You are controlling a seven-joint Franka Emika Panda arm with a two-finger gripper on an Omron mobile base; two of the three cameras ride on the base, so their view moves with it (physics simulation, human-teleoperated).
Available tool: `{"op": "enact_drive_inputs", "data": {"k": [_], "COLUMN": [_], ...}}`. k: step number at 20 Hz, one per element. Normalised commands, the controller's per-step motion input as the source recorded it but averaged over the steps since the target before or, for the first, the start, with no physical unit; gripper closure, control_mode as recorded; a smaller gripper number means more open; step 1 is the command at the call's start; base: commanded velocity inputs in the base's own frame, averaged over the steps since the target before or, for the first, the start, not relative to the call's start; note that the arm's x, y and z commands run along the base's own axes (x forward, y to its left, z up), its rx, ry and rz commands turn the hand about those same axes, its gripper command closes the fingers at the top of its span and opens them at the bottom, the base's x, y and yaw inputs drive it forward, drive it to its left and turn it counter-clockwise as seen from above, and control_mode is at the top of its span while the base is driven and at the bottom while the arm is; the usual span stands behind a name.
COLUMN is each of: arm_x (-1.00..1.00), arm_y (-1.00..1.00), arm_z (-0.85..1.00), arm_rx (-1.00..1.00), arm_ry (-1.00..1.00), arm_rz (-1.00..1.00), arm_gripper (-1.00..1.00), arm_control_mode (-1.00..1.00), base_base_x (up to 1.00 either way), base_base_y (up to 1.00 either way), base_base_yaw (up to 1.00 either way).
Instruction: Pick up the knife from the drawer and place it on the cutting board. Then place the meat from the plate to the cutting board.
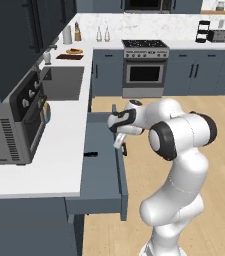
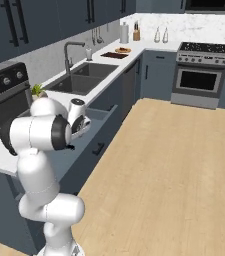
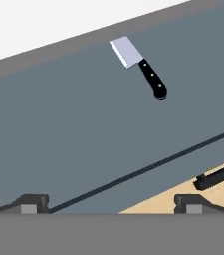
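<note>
My gripper (image 3: 111,204) hung open and empty over the pulled-out drawer (image 1: 101,175), fingers spread wide. The knife (image 3: 139,66) lay flat on the drawer floor near the back wall, well apart from my fingertips, its blade partly under the counter edge. Far down the counter, the cutting board (image 1: 69,57) sat bare beside the plate (image 1: 74,51), which seemed to carry the meat. Judging by that, nothing was placed yet; both moves remained.

I stand in a home kitchen; a stainless oven range (image 1: 145,67) sits among slate-blue cabinets (image 1: 199,75); a sink (image 2: 80,77) with a faucet (image 2: 70,54) is sunk in the white bench (image 1: 59,150); a toaster oven rests on it; the floor (image 2: 174,170) is pale wood.
</note>
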Motion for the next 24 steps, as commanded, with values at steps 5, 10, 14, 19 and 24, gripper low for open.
{"op": "enact_drive_inputs", "data": {"k": [5,10,14,19,24], "arm_x": [0.36,0.13,0.12,0.08,0.03], "arm_y": [0.0,0.0,-0.01,-0.02,-0.12], "arm_z": [-0.12,-0.32,-0.5,-0.53,-0.36], "arm_rx": [-0.05,-0.06,-0.05,0.0,0.0], "arm_ry": [-0.03,-0.01,0.0,0.0,-0.01], "arm_rz": [0.05,0.11,0.11,0.11,0.11], "arm_gripper": [-1.0,-1.0,-1.0,-1.0,-1.0], "arm_control_mode": [-1.0,-1.0,-1.0,-1.0,-1.0], "base_base_x": [0.0,0.0,0.0,0.0,0.0], "base_base_y": [0.0,0.0,0.0,0.0,0.0], "base_base_yaw": [0.0,0.0,0.0,0.0,0.0]}}
